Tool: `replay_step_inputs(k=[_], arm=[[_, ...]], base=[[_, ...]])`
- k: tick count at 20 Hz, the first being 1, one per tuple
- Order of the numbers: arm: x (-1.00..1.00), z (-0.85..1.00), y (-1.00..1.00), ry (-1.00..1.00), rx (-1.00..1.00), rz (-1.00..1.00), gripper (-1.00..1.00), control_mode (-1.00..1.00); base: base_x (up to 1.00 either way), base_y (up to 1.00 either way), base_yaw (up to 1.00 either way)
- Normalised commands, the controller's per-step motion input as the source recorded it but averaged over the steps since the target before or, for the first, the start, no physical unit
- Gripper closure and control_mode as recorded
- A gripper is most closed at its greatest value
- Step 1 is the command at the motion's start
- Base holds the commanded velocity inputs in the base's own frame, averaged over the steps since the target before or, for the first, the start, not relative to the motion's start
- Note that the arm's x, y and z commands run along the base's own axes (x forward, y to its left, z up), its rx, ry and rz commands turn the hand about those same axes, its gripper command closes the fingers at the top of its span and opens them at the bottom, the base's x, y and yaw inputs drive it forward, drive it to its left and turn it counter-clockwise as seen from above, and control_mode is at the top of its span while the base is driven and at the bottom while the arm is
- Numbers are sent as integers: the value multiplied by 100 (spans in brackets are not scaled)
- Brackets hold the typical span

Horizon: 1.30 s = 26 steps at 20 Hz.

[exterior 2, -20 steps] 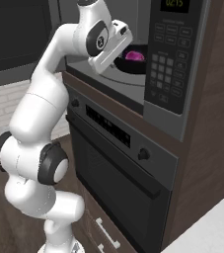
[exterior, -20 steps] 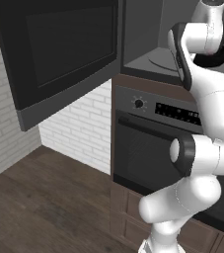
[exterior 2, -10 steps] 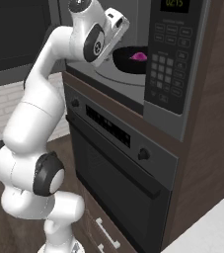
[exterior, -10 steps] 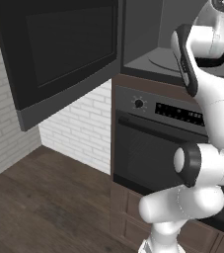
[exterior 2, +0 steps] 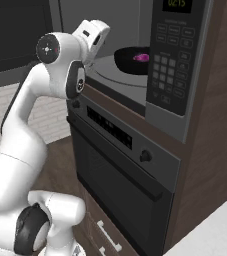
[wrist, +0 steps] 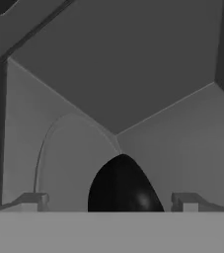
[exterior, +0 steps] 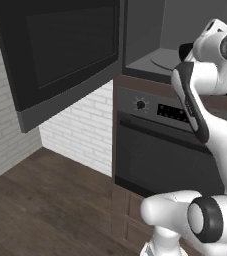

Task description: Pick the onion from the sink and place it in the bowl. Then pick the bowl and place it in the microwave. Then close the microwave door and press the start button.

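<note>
The black bowl [exterior 2: 130,60] sits on the round grey turntable [exterior 2: 110,72] inside the microwave [exterior 2: 171,75], with the pink onion [exterior 2: 141,57] lying in it. My gripper [exterior 2: 99,31] hangs open just outside the cavity, up and left of the bowl, touching nothing. In the hand view the bowl [wrist: 122,185] shows as a dark dome between my spread fingertips [wrist: 33,200], with my gripper [wrist: 111,202] short of it. The microwave door [exterior: 60,55] stands swung wide open to the left. The sink is out of view.
The keypad panel [exterior 2: 171,35] is on the microwave's right front. Below is a built-in oven [exterior: 160,160] with a knob [exterior: 141,104] and display strip. A white brick wall [exterior: 80,125] and wood floor [exterior: 45,200] lie to the left under the open door.
My gripper has opened and let go of the bowl, then pulled back and upward out of the microwave. The bowl with the onion has stayed on the turntable.
</note>
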Motion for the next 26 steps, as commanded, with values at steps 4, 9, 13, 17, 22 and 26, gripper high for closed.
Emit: replay_step_inputs(k=[4,9,13,17,22,26], arm=[[-100,28,19,-6,0,0,-100,-100],[-100,2,19,-1,-1,0,-100,-100],[-100,0,22,-3,-3,-1,-100,-100],[-100,0,39,0,-8,-5,-100,-100],[-100,-4,89,0,-3,-1,-100,-100],[-55,0,100,-2,0,-7,-100,-100]], base=[[0,0,0],[0,0,0],[0,0,0],[0,0,0],[0,0,0],[0,0,0]])
